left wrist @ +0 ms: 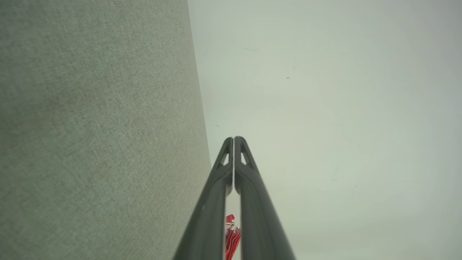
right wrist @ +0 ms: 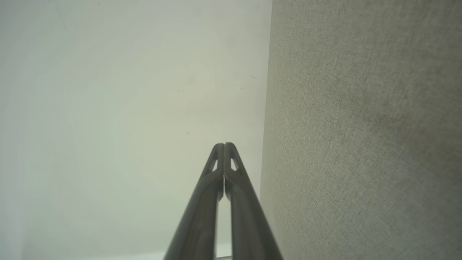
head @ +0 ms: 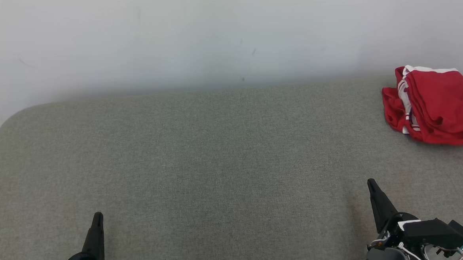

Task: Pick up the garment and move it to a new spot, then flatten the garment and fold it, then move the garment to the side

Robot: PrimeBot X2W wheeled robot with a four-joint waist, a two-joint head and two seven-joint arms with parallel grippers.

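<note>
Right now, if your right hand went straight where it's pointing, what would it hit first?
Probably the white wall; the shut right hand points over the grey surface, left of the red garment.

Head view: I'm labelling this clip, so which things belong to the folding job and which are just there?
Job: garment, folded at the far right; left hand, shut; right hand, shut; grey surface under them.
Just there: wall behind, white, with a few small marks.
</note>
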